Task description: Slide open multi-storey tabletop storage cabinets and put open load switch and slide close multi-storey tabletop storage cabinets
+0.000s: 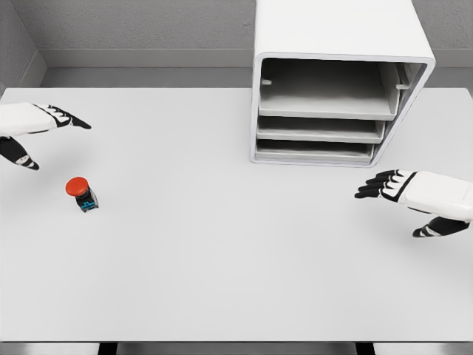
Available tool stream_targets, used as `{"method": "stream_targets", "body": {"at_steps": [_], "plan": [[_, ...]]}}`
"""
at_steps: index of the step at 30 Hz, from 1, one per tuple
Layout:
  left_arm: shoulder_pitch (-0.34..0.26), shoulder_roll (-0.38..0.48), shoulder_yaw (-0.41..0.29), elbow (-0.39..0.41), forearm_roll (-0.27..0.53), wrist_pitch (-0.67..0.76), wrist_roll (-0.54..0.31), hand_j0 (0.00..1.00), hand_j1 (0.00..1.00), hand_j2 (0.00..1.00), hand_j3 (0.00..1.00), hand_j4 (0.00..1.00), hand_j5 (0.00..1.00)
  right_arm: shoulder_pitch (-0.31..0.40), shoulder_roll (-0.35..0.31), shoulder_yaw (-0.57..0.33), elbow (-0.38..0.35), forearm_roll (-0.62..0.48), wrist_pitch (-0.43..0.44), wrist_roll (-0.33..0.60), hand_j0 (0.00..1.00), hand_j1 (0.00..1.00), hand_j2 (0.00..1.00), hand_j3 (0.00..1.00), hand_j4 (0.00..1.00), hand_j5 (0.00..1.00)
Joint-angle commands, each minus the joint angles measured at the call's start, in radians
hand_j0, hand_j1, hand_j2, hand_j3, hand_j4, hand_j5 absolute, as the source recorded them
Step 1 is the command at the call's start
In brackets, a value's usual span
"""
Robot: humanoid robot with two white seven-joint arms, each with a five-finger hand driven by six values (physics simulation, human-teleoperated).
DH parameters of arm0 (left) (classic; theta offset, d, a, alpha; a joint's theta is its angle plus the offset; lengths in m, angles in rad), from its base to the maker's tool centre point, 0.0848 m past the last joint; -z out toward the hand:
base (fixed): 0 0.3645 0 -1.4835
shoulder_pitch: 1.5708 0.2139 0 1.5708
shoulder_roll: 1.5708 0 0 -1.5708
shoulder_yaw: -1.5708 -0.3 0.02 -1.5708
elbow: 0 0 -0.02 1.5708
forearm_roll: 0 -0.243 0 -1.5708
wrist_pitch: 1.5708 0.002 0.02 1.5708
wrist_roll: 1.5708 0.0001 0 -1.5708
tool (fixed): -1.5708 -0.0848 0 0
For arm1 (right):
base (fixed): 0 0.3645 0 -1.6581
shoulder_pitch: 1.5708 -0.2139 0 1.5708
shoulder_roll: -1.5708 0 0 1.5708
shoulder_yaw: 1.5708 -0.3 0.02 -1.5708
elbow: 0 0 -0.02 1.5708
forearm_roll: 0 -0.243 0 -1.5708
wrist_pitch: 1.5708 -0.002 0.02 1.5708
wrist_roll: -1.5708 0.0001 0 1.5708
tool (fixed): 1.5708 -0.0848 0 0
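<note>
A small load switch (82, 194) with a red round cap and a dark body stands on the white table (222, 244) at the left. My left hand (46, 134) hovers above and left of it, fingers spread, holding nothing. The white multi-storey cabinet (336, 81) stands at the back right, its front facing me, with three shallow drawers or shelves showing inside. My right hand (392, 198) floats in front of the cabinet's lower right corner, fingers stretched out toward the left, holding nothing.
A grey wall runs behind the table. The table's near edge lies along the bottom of the view.
</note>
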Motion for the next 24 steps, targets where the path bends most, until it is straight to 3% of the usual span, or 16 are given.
{"method": "stream_targets", "body": {"at_steps": [1, 7, 10, 12, 14, 24], "plan": [[0.0, 0.001, -0.001, 0.0, 0.006, 0.003, 0.0, 1.0, 1.0, 1.0, 1.0, 1.0, 1.0, 0.0, -0.001, 0.002, -0.001, -0.006, 0.003, 0.0, 1.0, 1.0, 1.0, 1.0, 1.0, 1.0], [0.032, -0.008, -0.025, -0.003, 0.009, 0.003, 0.0, 1.0, 1.0, 1.0, 1.0, 1.0, 1.0, -0.023, 0.002, 0.008, -0.001, -0.009, 0.003, 0.0, 1.0, 1.0, 1.0, 1.0, 1.0, 1.0], [0.041, -0.008, -0.06, -0.005, 0.008, 0.003, 0.0, 1.0, 1.0, 1.0, 1.0, 1.0, 1.0, -0.161, 0.026, 0.132, 0.0, -0.008, 0.003, 0.0, 1.0, 1.0, 1.0, 1.0, 1.0, 1.0], [0.045, -0.005, -0.08, -0.017, 0.008, 0.003, 0.0, 1.0, 1.0, 1.0, 1.0, 1.0, 1.0, -0.198, 0.039, 0.141, 0.0, -0.008, 0.003, 0.0, 1.0, 1.0, 1.0, 1.0, 1.0, 1.0], [0.048, -0.008, -0.102, -0.026, 0.008, 0.003, 0.0, 1.0, 1.0, 1.0, 1.0, 1.0, 1.0, -0.265, 0.057, 0.215, 0.0, -0.009, 0.003, 0.0, 1.0, 1.0, 1.0, 1.0, 1.0, 1.0], [0.052, 0.031, -0.126, -0.127, 0.006, 0.003, 0.0, 0.97, 0.97, 0.97, 0.97, 0.97, 0.97, -0.446, 0.125, 0.327, 0.003, -0.006, 0.003, 0.0, 1.0, 1.0, 1.0, 1.0, 1.0, 1.0]]}}
